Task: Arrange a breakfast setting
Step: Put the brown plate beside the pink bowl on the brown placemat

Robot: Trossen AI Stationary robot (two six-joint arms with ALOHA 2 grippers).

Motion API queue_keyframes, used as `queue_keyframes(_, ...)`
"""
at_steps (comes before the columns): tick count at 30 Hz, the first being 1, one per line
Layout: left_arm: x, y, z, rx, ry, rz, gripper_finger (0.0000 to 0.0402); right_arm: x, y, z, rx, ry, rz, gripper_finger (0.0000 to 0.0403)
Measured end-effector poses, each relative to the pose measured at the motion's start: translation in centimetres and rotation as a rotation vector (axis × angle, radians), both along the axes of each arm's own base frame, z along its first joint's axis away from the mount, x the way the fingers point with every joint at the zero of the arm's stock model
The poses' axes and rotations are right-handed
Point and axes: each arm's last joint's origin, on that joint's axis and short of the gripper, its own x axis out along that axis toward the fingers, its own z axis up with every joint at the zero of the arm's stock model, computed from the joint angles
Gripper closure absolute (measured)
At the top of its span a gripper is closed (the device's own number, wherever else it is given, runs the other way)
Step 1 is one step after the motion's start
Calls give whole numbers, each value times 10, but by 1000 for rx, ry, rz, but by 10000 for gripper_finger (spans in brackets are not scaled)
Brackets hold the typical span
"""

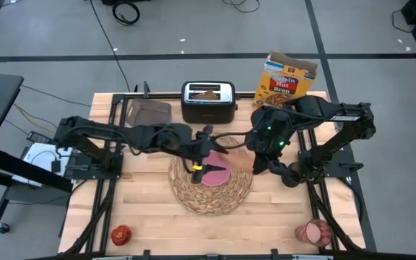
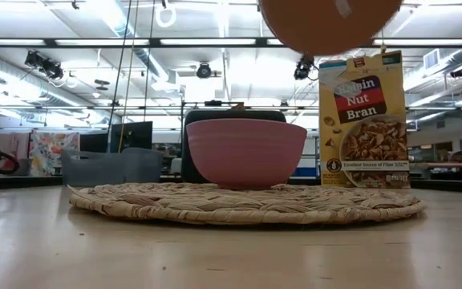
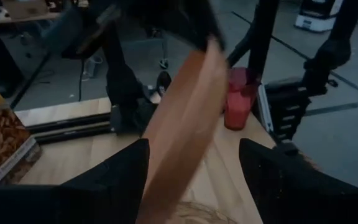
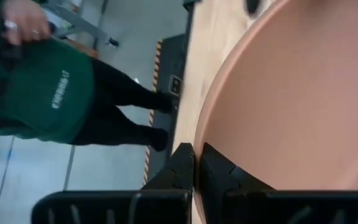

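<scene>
Pink bowl (image 2: 245, 152): centre of round woven straw placemat (image 1: 211, 189). Salmon-tan plate (image 4: 303, 106): pinched at rim by right gripper (image 4: 197, 163), held above mat. Left gripper (image 3: 194, 171): fingers spread, over bowl, empty.

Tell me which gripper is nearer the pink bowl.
Left. The left gripper hangs open over the pink bowl; the right gripper holds the plate off to its side.

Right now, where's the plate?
Off the table: the right gripper holds the salmon-tan plate by its rim. In the high view it sits right of the pink bowl, over the round woven straw placemat's right edge.
</scene>
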Motion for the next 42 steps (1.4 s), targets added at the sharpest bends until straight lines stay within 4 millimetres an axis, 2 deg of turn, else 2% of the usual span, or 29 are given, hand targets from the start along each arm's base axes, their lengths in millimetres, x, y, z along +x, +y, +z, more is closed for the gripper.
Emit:
queue_keyframes(5, 6, 0, -6, 6, 2, 4, 157, 3, 2, 4, 49, -52, 35, 390)
queue_keyframes(8, 6, 0, -6, 7, 3, 4, 183, 4, 2, 5, 52, -57, 33, 390)
queue_keyframes(12, 4, 0, -4, 23, 1, -12, 263, 4, 1, 5, 37, -62, 17, 382)
queue_keyframes(15, 1, -2, -4, 39, 20, -49, 343, 4, 0, 6, 5, -70, -32, 361)
queue_keyframes(16, -1, -3, -2, 43, 38, -51, 356, 5, -1, 6, -5, -77, -45, 351)
queue_keyframes(20, -10, -3, 16, 90, 76, -41, 356, 9, -2, 9, -6, -120, -81, 303)
queue_keyframes(22, -16, -6, 31, 132, 86, -38, 356, 8, -4, 14, 13, -152, -96, 276)
queue_keyframes(26, -42, -14, 67, 199, 182, -76, 354, -8, -13, 34, 40, -227, -114, 230)
queue_keyframes(28, -60, -19, 71, 223, 335, -88, 353, -23, -18, 46, 13, -279, -146, 216)
queue_keyframes(30, -72, -26, 64, 229, 473, -85, 352, -38, -21, 56, -40, -337, -207, 209)
queue_keyframes(34, -95, -48, 38, 301, 730, -39, 353, -60, -26, 62, -187, -369, -382, 208)
queue_keyframes(38, -105, -80, 0, 429, 807, 14, 354, -76, -28, 66, -284, -380, -516, 208)
queue_keyframes(42, -115, -110, -44, 518, 773, 5, 354, -81, -30, 64, -348, -359, -596, 208)
